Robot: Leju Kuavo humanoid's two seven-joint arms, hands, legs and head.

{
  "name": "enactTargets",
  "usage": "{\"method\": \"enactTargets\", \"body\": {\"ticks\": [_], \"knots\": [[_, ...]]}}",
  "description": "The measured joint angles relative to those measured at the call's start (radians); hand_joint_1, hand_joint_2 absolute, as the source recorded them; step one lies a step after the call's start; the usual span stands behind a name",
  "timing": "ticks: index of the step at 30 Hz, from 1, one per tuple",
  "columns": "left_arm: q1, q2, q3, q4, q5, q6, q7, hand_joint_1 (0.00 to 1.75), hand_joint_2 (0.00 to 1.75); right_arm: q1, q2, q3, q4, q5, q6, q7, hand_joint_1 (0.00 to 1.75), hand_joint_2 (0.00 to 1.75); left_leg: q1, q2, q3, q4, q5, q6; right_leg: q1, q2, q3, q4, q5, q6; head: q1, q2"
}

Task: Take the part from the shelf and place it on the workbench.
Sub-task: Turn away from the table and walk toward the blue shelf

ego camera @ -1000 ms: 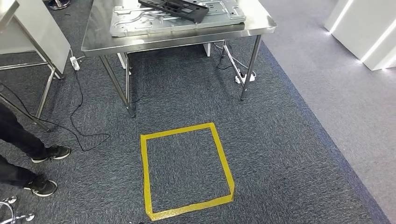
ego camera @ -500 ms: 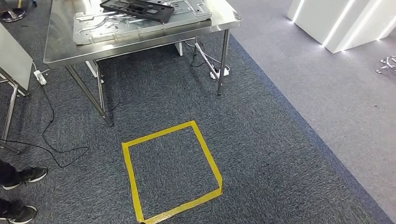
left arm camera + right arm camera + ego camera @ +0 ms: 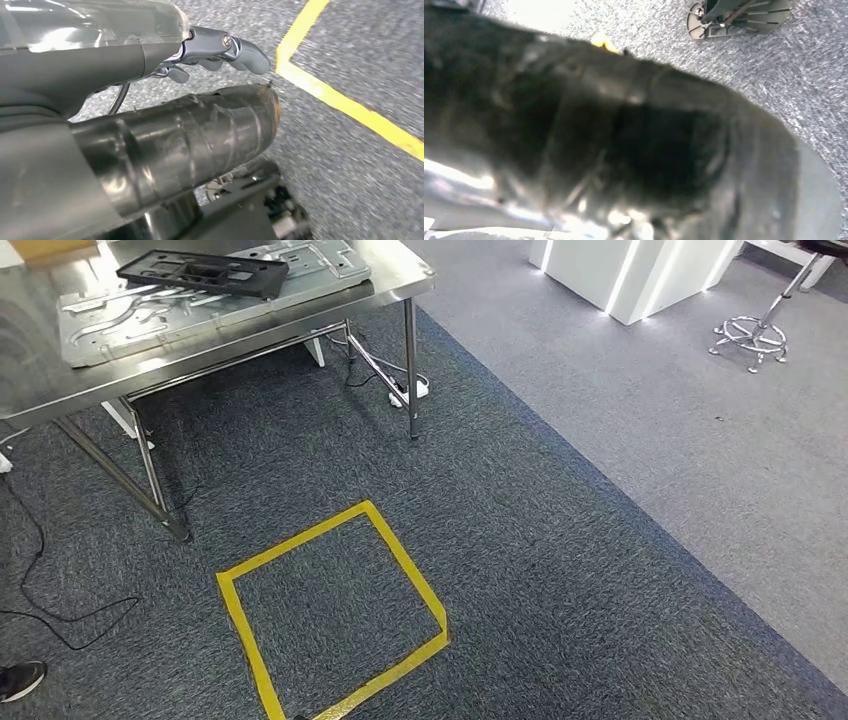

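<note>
Tabletop [image 3: 390, 280] cut off by head view's top and left edges; black part [image 3: 205, 273] on it, detail too small to tell. Shoe [image 3: 20, 680] clipped at left edge, rest of person out of frame. Stool seat [image 3: 748, 338] cut at top right. Left hand [image 3: 220, 50]: fingers in view past grey cover, no hold visible. Right wrist view blurred dark, hand's state can't tell.
</note>
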Motion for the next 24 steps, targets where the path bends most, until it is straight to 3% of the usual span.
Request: {"method": "enactTargets", "body": {"ticks": [1,3,5,6,7,8,9,10,12,14,16,18,20,22,23,24], "knots": [[-0.002,0.000,0.001,0.000,0.001,-0.001,-0.004,0.00,0.00,0.002,0.001,0.002,0.000,0.004,0.007,-0.002,0.00,0.00,0.002,-0.003,0.002,0.004,-0.005,-0.005,-0.001,0.009,0.000,-0.003,0.002,-0.005,0.000,0.000],[-0.003,0.001,0.002,0.000,0.002,-0.002,-0.007,0.00,0.00,0.001,0.002,0.004,0.001,0.009,0.016,-0.003,0.00,0.00,0.008,-0.042,-0.015,0.051,-0.044,-0.016,-0.006,0.028,0.001,-0.010,0.009,-0.017,-0.001,0.000],[0.000,0.001,0.004,0.000,0.002,-0.002,-0.008,0.00,0.00,-0.002,0.005,0.009,0.002,0.013,0.024,-0.003,0.00,0.00,0.013,-0.091,-0.068,0.172,-0.112,-0.023,-0.007,0.049,-0.001,-0.011,0.014,-0.024,-0.001,0.000],[0.003,0.001,0.005,0.000,0.002,-0.003,-0.008,0.00,0.00,-0.002,0.006,0.012,0.003,0.015,0.026,-0.003,0.00,0.00,0.014,-0.100,-0.098,0.237,-0.138,-0.025,-0.006,0.061,-0.003,-0.010,0.015,-0.026,-0.001,0.000],[0.005,0.001,0.006,0.000,0.003,-0.003,-0.008,0.00,0.00,-0.002,0.007,0.014,0.004,0.017,0.027,-0.003,0.00,0.00,0.014,-0.104,-0.118,0.280,-0.145,-0.026,-0.005,0.074,-0.004,-0.008,0.015,-0.026,-0.001,0.000],[0.006,0.001,0.007,0.000,0.005,-0.002,-0.008,0.00,0.00,-0.002,0.007,0.016,0.005,0.019,0.028,-0.002,0.00,0.00,0.015,-0.106,-0.124,0.286,-0.132,-0.026,-0.005,0.087,-0.005,-0.006,0.015,-0.026,-0.001,0.000],[0.006,0.001,0.008,0.000,0.006,-0.002,-0.008,0.00,0.00,-0.001,0.008,0.017,0.006,0.021,0.030,-0.001,0.00,0.00,0.016,-0.109,-0.111,0.252,-0.100,-0.025,-0.005,0.102,-0.005,-0.003,0.015,-0.026,-0.001,0.000],[0.006,0.001,0.010,0.000,0.007,-0.002,-0.008,0.00,0.00,-0.001,0.008,0.018,0.007,0.022,0.032,-0.001,0.00,0.00,0.017,-0.120,-0.085,0.189,-0.058,-0.023,-0.006,0.115,-0.005,-0.001,0.014,-0.025,-0.001,0.000],[0.007,0.002,0.011,0.000,0.007,-0.001,-0.007,0.00,0.00,-0.003,0.010,0.020,0.008,0.025,0.037,0.000,0.00,0.00,0.021,-0.172,-0.037,0.068,-0.007,-0.017,-0.005,0.141,-0.010,0.007,0.014,-0.017,-0.001,0.000],[0.006,0.002,0.012,0.000,0.007,0.000,-0.006,0.00,0.00,-0.004,0.010,0.020,0.008,0.026,0.040,0.000,0.00,0.00,0.021,-0.201,-0.024,0.028,-0.001,-0.012,-0.006,0.163,-0.020,0.010,0.019,-0.003,-0.001,0.000],[0.004,0.002,0.013,0.000,0.007,0.000,-0.006,0.00,0.00,-0.001,0.011,0.021,0.008,0.028,0.040,0.003,0.00,0.00,0.019,-0.179,-0.022,0.021,0.006,-0.001,-0.010,0.178,-0.028,0.008,0.025,0.011,-0.001,0.000],[0.004,0.002,0.013,0.000,0.007,-0.003,-0.010,0.00,0.00,0.003,0.012,0.021,0.009,0.032,0.038,0.009,0.00,0.00,0.020,-0.152,-0.020,0.010,0.017,0.015,-0.008,0.137,-0.048,0.043,0.000,0.018,0.001,0.000],[0.007,0.002,0.013,0.000,0.004,-0.006,-0.017,0.00,0.00,0.002,0.013,0.022,0.009,0.038,0.038,0.015,0.00,0.00,0.018,-0.122,-0.023,0.005,0.022,0.025,-0.006,0.078,-0.099,0.153,-0.065,0.021,0.002,0.000],[0.011,0.002,0.013,0.000,-0.001,-0.008,-0.019,0.00,0.00,0.003,0.014,0.025,0.010,0.041,0.038,0.019,0.00,0.00,0.013,-0.090,-0.027,0.006,0.021,0.027,-0.007,0.062,-0.148,0.265,-0.112,0.026,0.002,0.000],[0.011,0.002,0.013,0.000,-0.001,-0.007,-0.020,0.00,0.00,0.004,0.014,0.026,0.010,0.043,0.038,0.021,0.00,0.00,0.012,-0.075,-0.028,0.006,0.021,0.027,-0.007,0.059,-0.150,0.278,-0.109,0.027,0.002,0.000],[0.011,0.002,0.013,0.000,0.000,-0.006,-0.022,0.00,0.00,0.006,0.014,0.027,0.011,0.044,0.038,0.024,0.00,0.00,0.010,-0.061,-0.028,0.007,0.020,0.026,-0.007,0.055,-0.133,0.252,-0.089,0.026,0.002,0.000]]}}
